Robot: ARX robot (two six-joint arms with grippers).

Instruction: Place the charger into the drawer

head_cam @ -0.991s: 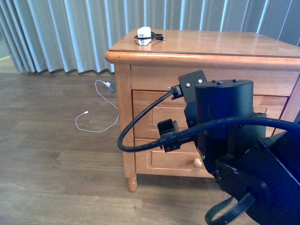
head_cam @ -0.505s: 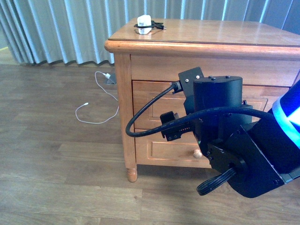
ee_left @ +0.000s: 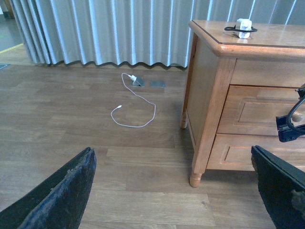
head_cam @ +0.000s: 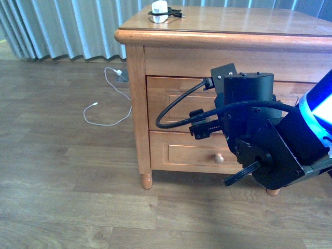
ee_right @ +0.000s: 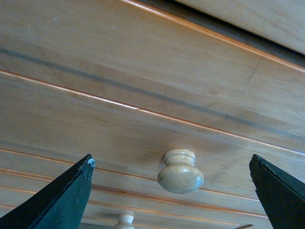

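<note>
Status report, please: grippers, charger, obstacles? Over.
Left gripper open, empty. Right gripper open, facing knob. Charger on cabinet top; drawer shut. No obstacle seen.

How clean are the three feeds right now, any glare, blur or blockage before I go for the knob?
Front view: even daylight, sharp, but the right arm hides much of the drawer, and there is a mild sheen on the cabinet top behind the charger. Left wrist view: sharp, no glare. Right wrist view: very close, knob slightly soft, no glare.
</note>
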